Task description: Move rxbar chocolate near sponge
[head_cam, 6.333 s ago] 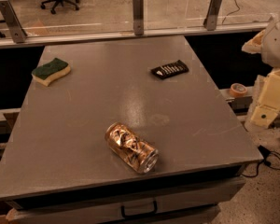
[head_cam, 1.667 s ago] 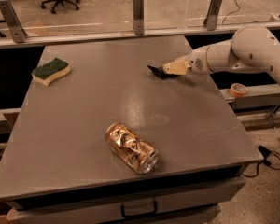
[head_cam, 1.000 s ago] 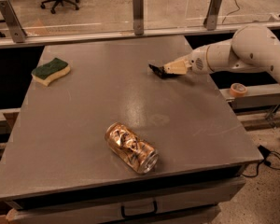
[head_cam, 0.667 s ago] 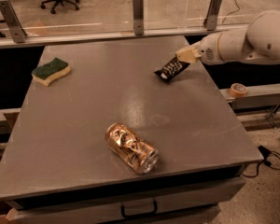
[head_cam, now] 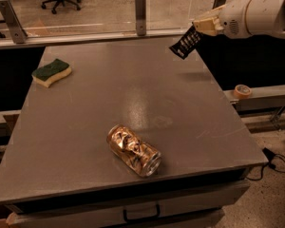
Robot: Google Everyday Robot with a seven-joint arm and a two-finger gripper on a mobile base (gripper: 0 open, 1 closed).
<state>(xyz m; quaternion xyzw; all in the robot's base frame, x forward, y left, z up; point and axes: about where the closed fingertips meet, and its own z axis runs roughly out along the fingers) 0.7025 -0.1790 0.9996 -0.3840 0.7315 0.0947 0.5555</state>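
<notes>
Rxbar chocolate (head_cam: 185,42) and sponge (head_cam: 51,72) are well apart, at opposite sides of the scene. At far left the sponge lies flat on the grey table (head_cam: 133,94), near its back-left corner, green scrub side up over the pale yellow foam. Toward the middle, close to the table's front edge, a crushed gold can (head_cam: 133,150) lies on its side, set at a slant with its open end turned to the front right. Behind the table a metal post (head_cam: 140,13) stands at the centre of a glass partition. Further right, the black bar with its white print hangs tilted in the air above the table's back-right corner, clear of the surface. The gripper (head_cam: 198,29) is clenched on the bar's upper end, its tan fingers reaching in from the white arm (head_cam: 261,13) at the upper right. Below the arm, a roll of tape (head_cam: 242,90) rests on a ledge beside the table.
</notes>
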